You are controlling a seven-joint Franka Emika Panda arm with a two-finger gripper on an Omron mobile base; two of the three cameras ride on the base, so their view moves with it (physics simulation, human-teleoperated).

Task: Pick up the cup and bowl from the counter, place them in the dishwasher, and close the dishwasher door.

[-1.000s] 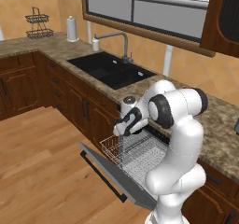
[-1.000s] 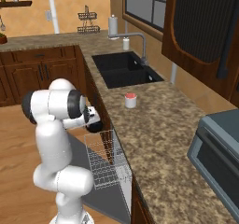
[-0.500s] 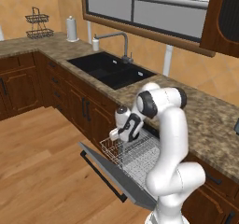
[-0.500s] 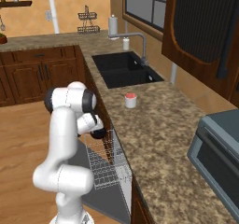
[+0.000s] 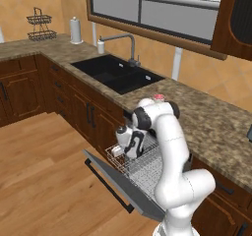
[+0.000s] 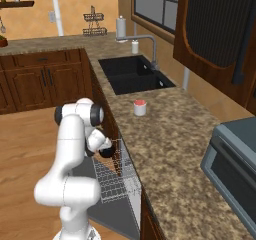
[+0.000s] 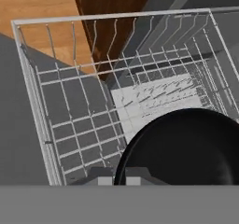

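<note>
No text, label, brand, number or sign can be read anywhere in these pictures. The dishwasher door [image 5: 106,173], the wire rack [image 7: 84,101], the cup [image 6: 140,107] and the bench [image 6: 165,149] all carry plain surfaces with no lettering.
</note>
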